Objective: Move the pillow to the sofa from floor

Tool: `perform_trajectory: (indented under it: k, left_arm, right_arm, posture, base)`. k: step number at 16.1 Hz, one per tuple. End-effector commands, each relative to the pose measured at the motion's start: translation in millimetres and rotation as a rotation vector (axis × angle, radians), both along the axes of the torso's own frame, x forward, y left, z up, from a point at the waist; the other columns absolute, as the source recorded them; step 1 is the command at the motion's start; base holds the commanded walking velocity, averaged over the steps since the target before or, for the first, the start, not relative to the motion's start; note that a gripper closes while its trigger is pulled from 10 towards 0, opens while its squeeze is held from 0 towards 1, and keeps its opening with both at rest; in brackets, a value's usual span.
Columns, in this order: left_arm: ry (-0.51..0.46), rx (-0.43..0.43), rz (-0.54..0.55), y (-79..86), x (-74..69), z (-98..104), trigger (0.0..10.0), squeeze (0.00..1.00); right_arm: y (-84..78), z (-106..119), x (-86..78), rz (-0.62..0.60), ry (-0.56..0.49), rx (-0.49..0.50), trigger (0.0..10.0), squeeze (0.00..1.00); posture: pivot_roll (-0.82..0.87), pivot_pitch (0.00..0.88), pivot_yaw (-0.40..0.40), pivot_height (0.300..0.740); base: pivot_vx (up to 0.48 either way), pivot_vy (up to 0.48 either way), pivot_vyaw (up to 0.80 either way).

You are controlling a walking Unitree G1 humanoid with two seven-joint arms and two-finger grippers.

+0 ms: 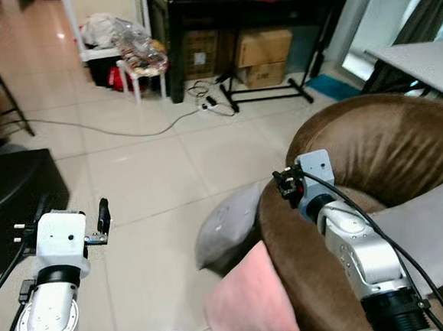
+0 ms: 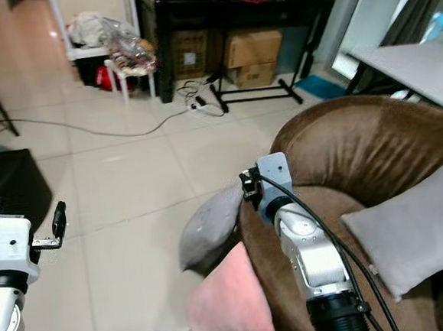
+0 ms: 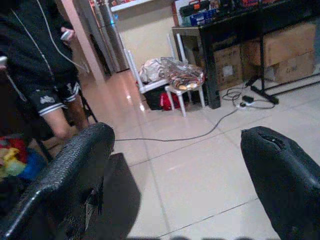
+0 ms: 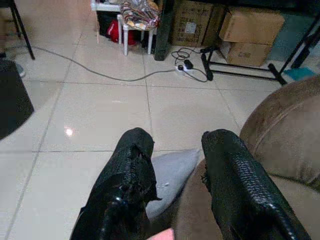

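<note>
Grey fabric pillow (image 1: 230, 228) on the pale tiled floor (image 1: 145, 171), leaning against the outer side of the brown velvety sofa (image 1: 373, 142), partly tucked behind its armrest. Pink soft cushion (image 1: 247, 301) just beside the pillow, nearer the camera, also against the sofa's side. Second pale grey pillow (image 2: 415, 231) already on the sofa seat, propped against the backrest.

Right gripper (image 4: 172, 165) raised over the sofa's armrest, above the grey pillow on the floor; black fingers (image 4: 240, 180) spread a moderate way apart, nothing between them, no contact with the pillow. Left gripper (image 3: 175, 165) out over bare floor, well apart from the pillow, fingers wide open and empty.

Further back: dark table (image 1: 217, 12) with cardboard boxes (image 1: 263, 55) beneath, a small white stool (image 1: 141, 72) loaded with a patterned bundle, a grey cable (image 1: 111, 130) trailing across the tiles to a power strip (image 1: 213, 105), and a black stand base (image 1: 266, 94). Bulky black object (image 1: 13, 201) on the floor near the left arm. Person in black shorts and a dark top (image 3: 40, 65) sitting at the edge of the left wrist view.
</note>
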State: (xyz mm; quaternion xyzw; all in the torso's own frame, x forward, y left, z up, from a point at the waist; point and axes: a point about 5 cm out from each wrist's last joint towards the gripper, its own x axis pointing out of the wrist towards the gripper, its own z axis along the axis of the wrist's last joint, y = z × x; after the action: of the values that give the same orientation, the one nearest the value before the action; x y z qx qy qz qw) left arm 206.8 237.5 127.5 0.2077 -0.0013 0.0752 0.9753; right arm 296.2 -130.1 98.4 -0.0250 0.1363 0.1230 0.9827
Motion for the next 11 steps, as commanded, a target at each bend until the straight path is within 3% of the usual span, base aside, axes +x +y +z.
perform_trajectory:
  k: [1,3,8,9,10,11]
  left_arm:
    - [-0.004,0.000,-0.016,0.5,2.8,2.3,10.0,0.00]
    - [0.000,-0.012,-0.037,3.8,4.1,5.0,10.0,0.00]
    - [0.032,-0.057,-0.021,7.3,4.1,1.5,10.0,0.00]
    - [0.029,-0.071,-0.012,7.8,4.4,0.9,10.0,0.00]
    - [0.028,-0.076,-0.011,7.9,4.5,0.5,10.0,0.01]
    - [0.027,-0.095,-0.004,8.2,3.5,-1.1,10.0,0.95]
  right_arm:
    - [-5.5,0.3,-1.9,-0.037,-0.012,0.013,10.0,0.00]
    - [-2.8,-3.7,-6.4,-0.058,-0.010,0.031,10.0,0.00]
    - [-4.9,-7.3,-11.8,-0.083,-0.006,0.034,10.0,0.00]
    - [-8.8,-5.4,-11.3,-0.092,-0.041,-0.015,10.0,1.00]
    - [-11.5,-4.6,-10.8,-0.099,-0.062,-0.059,10.0,1.00]
    - [-12.3,-4.1,-10.1,-0.073,-0.075,-0.046,10.0,1.00]
  posture:
    - [0.06,0.000,-0.045,0.646]
    - [0.05,0.000,-0.002,0.621]
    - [0.04,0.000,0.011,0.572]
    - [0.04,0.000,-0.003,0.562]
    - [0.04,0.000,-0.009,0.557]
    - [0.05,0.000,-0.029,0.552]
  base:
    - [0.000,0.000,0.00]
    - [0.000,0.000,0.00]
    - [0.000,0.000,0.00]
    - [0.000,0.000,0.00]
    - [0.000,0.000,0.00]
    - [0.000,0.000,0.00]
